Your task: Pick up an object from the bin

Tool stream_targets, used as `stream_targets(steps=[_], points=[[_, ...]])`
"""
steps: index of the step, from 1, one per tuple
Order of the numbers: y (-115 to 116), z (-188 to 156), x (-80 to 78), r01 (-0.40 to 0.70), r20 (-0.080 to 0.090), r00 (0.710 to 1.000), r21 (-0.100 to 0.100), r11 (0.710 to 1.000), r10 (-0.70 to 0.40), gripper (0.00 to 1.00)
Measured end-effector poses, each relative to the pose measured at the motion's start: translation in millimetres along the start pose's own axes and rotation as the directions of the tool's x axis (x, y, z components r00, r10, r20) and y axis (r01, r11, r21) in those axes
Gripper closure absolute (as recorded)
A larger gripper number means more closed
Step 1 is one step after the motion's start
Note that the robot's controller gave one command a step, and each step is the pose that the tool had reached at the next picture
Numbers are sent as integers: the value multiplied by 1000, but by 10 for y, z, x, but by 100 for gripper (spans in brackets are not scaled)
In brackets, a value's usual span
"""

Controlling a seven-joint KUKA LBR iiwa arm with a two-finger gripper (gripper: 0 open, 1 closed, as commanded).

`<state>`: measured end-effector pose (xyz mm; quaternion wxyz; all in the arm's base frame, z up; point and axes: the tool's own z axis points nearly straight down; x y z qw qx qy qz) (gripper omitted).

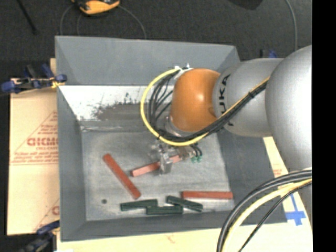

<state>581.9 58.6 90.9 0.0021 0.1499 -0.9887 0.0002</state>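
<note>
Gripper (165, 160): is hanging low over the middle of the bin (70, 161), its small metal tip meeting the right end of a pale pink stick (144, 169). Whether it is standing apart or pressed together cannot be told from this angle, nor whether it is clamping the stick.
Pink stick: is lying flat near the centre of the floor, a short, slim, straight-edged bar with a matt salmon face.
Stick's axis: is running nearly left to right and tilting slightly, the left end sitting lower in the view and the right end disappearing under the gripper.
Red-brown bar (121, 176): is lying just left of the stick, longer and darker, slanting from upper left down to lower right. Its middle is passing close by the stick's left end; whether the two are touching cannot be told.
Red strip (207, 195): is resting flat and level toward the lower right of the floor, well apart from the stick.
Dark green pieces (160, 207): are crowding in a loose row along the lower wall, slim and angular, some overlapping, just left of and below the red strip.
Bin: is showing dull grey metal with sloping walls, a scuffed, speckled floor and dark smears on the back wall.
Wrist: is carrying a smooth, glossy orange dome (193, 101) with yellow and black cables (152, 96) looping round it, overhanging the rear of the floor.
</note>
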Motion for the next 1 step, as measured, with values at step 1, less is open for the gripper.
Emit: stream_targets(steps=[1], points=[[-6, -183, -14, -1, 6, 1000, 1, 1000, 1, 100]])
